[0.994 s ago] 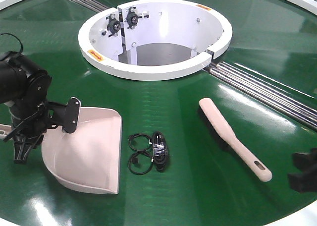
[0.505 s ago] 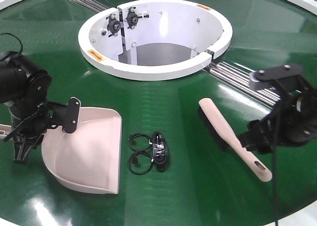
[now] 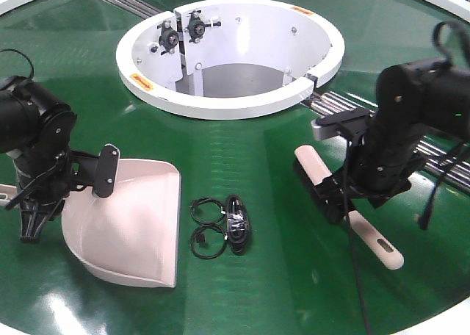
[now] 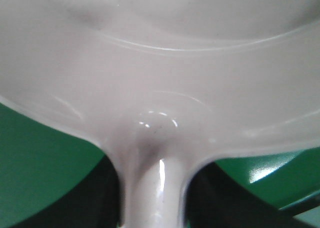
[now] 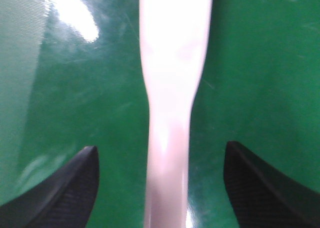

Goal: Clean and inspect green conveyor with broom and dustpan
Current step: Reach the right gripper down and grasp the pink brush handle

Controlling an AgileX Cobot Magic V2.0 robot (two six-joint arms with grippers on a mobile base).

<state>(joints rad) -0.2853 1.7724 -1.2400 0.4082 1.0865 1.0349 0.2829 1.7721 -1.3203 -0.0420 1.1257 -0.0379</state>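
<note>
green conveyor (image 3: 242, 298), glossy and finely ribbed, fills the scene, with a white ring housing (image 3: 228, 103) sunk in its middle and steel rollers (image 3: 382, 125) showing in a seam beyond the right arm. item one: we list the dustpan (image 3: 132, 225), resting on the belt with its scoop spreading out ahead of the left gripper (image 3: 26, 203). from the left wrist view we see its handle running back between that gripper's dark fingers (image 4: 100, 203), which sit pressed against both sides of it. item two: the broom (image 3: 376, 243) lies flat on the belt under the right gripper (image 3: 339, 203). we note the fingers (image 5: 70, 188) spread wide, with the narrow part of the handle (image 5: 172, 63) passing between them and green belt showing on each side, so no contact. item three: a bundle of black cable (image 3: 224, 225) lies on the belt between the two grippers, just beside the dustpan's lip.
</note>
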